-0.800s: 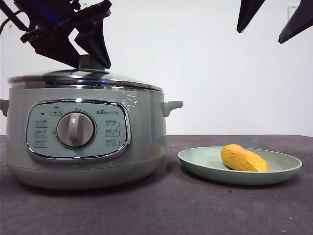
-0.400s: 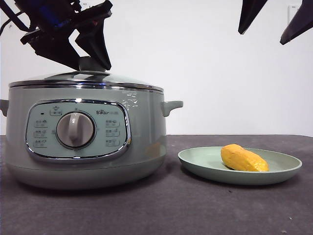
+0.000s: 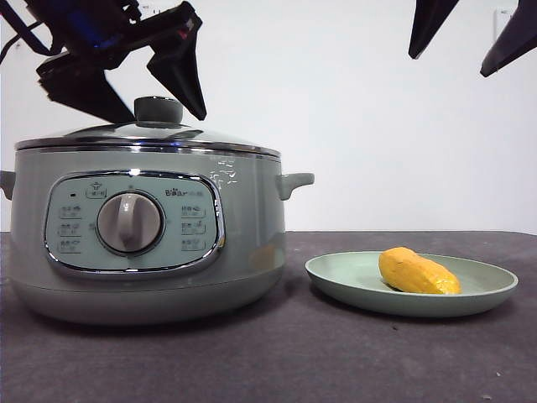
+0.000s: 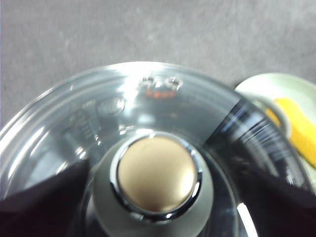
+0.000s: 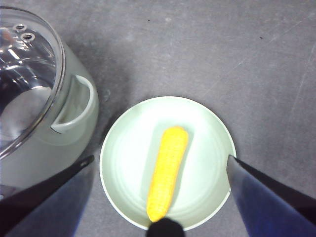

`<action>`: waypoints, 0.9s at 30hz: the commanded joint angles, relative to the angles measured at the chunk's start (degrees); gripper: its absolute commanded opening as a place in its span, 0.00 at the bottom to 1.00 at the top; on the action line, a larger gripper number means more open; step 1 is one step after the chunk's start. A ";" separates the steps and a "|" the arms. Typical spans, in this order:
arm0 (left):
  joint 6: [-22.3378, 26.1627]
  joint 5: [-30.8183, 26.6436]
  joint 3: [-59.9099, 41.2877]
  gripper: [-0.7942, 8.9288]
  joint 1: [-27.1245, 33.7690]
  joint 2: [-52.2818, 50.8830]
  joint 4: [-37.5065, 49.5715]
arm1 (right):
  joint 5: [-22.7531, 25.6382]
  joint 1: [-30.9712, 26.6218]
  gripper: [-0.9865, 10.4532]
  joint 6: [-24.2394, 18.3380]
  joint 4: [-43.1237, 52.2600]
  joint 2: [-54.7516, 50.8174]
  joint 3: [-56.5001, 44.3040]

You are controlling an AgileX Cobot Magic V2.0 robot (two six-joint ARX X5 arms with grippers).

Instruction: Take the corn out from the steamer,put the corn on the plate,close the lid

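Note:
The glass lid (image 3: 201, 136) sits flat on the pale green steamer (image 3: 243, 252) at the left. My left gripper (image 3: 159, 113) hovers at the lid's knob (image 4: 158, 175), open, one jaw on each side and apart from it. The corn (image 3: 418, 271) lies on the green plate (image 3: 336, 281) to the steamer's right. My right gripper (image 3: 450, 59) hangs open high above the plate, holding nothing. In the right wrist view, the corn (image 5: 168, 170) lies lengthwise in the plate (image 5: 123, 148), beside the steamer's side handle (image 5: 74, 111).
Everything rests on a dark grey table (image 3: 294, 361). The plate sits close to the steamer's right handle (image 3: 294, 180). A white wall rises behind the table.
The lid settled onto the steamer's rim. My left gripper then opened and let go of the knob, which now shows between the jaws. The right gripper barely moved.

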 commanded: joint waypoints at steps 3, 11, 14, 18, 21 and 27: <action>0.02 -0.15 -0.37 0.60 -0.13 -3.69 0.04 | 0.11 0.02 0.47 0.37 -0.22 0.15 -0.48; 0.24 -0.09 -0.37 0.39 -0.15 -15.74 -5.73 | -0.31 0.07 0.44 -1.03 -0.50 -0.96 -0.50; 1.03 -0.13 -0.39 0.08 -0.15 -19.96 -9.62 | -0.31 0.17 0.26 -1.22 0.13 -2.86 -1.53; 2.49 -2.43 -1.64 0.07 -0.35 -23.87 -12.33 | -0.26 0.87 0.07 -1.18 5.73 -8.02 -7.78; 2.54 -4.55 -5.92 0.07 -1.25 -27.41 -10.43 | -0.22 1.33 0.08 -0.68 12.61 -13.49 -15.50; 1.46 -6.95 -22.34 0.07 -3.96 -38.05 -1.05 | 0.31 2.71 0.08 2.91 26.82 -25.35 -33.42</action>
